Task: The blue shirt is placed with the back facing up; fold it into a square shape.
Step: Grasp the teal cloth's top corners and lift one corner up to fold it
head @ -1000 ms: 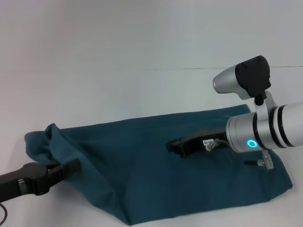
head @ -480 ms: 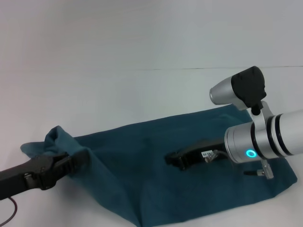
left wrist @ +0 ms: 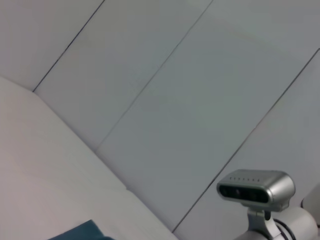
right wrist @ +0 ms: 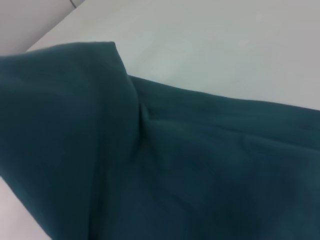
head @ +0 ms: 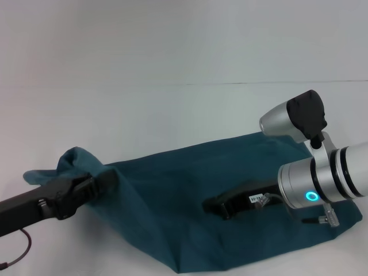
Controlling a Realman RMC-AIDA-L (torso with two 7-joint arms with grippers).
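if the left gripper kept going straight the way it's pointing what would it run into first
Most likely the blue shirt itself: the left gripper points toward the robot's right, its tip already at the raised fold of cloth. Farther along sits the right gripper, though depth is hard to judge.

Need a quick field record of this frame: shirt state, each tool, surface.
shirt: the blue shirt lies on the white table, its left end lifted into a raised fold
left tool: the left tool is at the shirt's raised left end, shut on the fabric
right tool: the right tool is low over the middle of the shirt; open or shut cannot be told
fold status: not yet a square; the shirt is mostly spread out
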